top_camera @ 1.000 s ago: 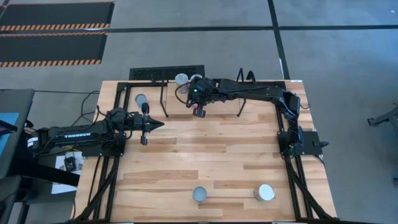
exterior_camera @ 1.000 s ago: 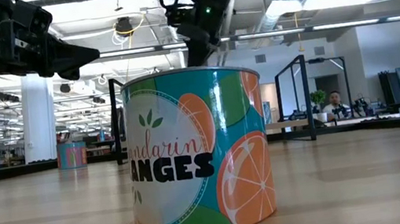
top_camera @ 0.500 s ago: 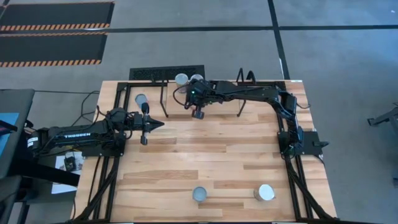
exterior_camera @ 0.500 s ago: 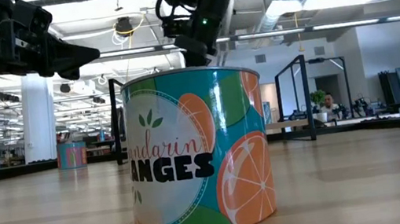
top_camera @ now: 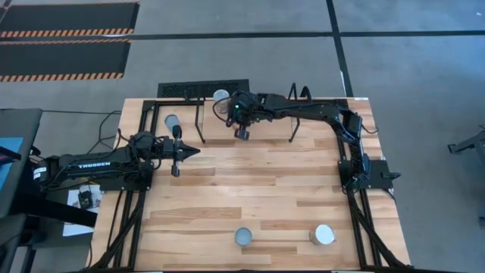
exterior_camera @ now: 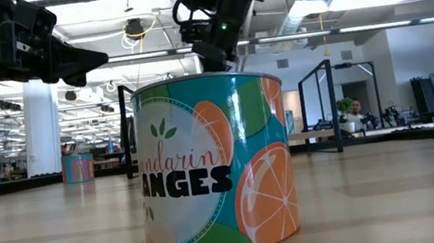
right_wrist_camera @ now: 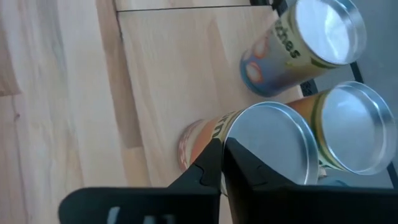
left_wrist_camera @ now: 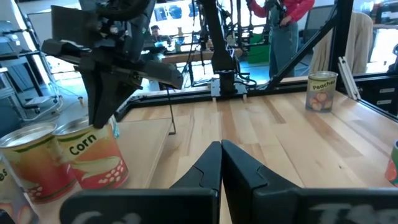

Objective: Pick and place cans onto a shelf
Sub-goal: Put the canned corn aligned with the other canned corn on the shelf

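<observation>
Right gripper: the right gripper hovers over the far end of the desk, fingers together and clamped on nothing.
Directly below: a corn-labelled tin with a round silvery top, standing upright.
Neighbours: an orange-labelled tin touches it; a tin with a blue-and-white label stands just beside them.
Shelf: the light-wood shelf board with black wire end frames carries these three tins.
Left gripper: the left gripper is closed and empty, above the desk's left side, well apart from the shelf.
Desk: the plank-topped wooden desk has one silver-topped tin left of the shelf and two more at its near edge.
</observation>
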`<state>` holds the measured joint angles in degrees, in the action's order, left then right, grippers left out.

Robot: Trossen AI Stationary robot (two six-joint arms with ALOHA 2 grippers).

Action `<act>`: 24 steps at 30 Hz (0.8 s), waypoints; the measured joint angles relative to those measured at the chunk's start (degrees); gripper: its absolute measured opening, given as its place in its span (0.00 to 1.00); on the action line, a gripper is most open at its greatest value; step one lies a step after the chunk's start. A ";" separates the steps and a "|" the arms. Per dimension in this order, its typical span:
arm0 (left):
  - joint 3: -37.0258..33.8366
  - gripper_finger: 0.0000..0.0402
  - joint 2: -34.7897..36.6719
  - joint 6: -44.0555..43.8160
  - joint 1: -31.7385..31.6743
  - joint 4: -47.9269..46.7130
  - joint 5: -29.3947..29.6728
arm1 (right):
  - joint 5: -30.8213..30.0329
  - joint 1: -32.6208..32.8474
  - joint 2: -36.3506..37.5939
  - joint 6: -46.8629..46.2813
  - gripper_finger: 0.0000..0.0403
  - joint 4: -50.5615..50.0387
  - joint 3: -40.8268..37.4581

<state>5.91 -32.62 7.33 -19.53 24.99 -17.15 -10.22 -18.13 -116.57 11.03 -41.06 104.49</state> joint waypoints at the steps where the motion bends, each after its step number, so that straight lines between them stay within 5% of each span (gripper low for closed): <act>1: 0.00 0.00 0.00 0.00 0.00 0.00 0.00 | -0.01 -0.06 0.00 0.00 0.08 0.00 0.00; 24: 0.00 0.00 0.00 -0.02 0.00 0.01 0.00 | -0.09 -0.35 0.00 1.49 0.14 -0.31 0.00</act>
<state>5.91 -32.62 7.31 -19.53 25.00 -17.15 -10.31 -18.48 -116.57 12.51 -41.37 104.49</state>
